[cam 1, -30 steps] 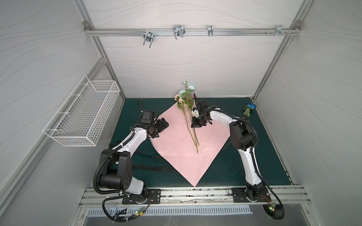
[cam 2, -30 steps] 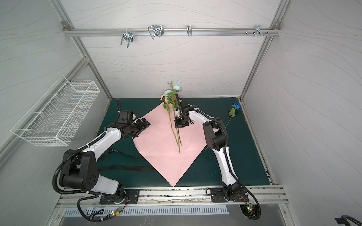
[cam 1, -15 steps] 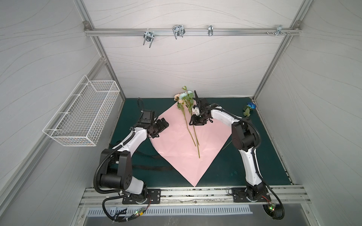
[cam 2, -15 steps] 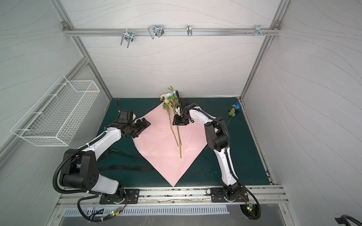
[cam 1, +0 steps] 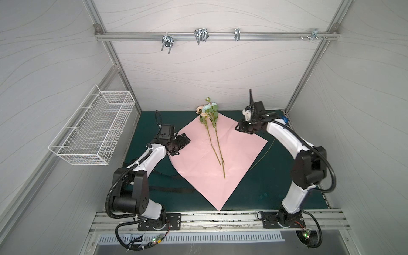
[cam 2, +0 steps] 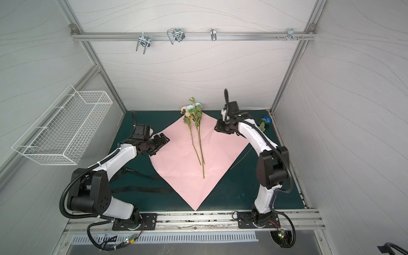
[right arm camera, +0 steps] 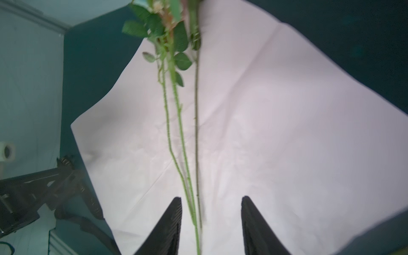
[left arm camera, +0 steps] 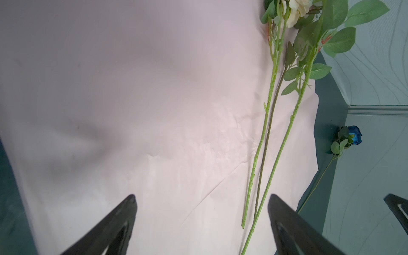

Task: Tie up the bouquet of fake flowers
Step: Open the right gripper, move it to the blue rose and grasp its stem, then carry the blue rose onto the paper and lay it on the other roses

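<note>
Your bouquet [cam 1: 209, 112] lies loose on the paper [cam 1: 198, 181], blue rose [cam 2: 267, 119] apart, ribbon [cam 2: 141, 189] untouched: nothing tied. Left pincer [left arm camera: 202, 196] spread wide, right pincer [right arm camera: 211, 198] half spread, both empty.

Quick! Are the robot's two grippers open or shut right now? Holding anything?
Left gripper: open, holding nothing.
Right gripper: open, holding nothing.
</note>
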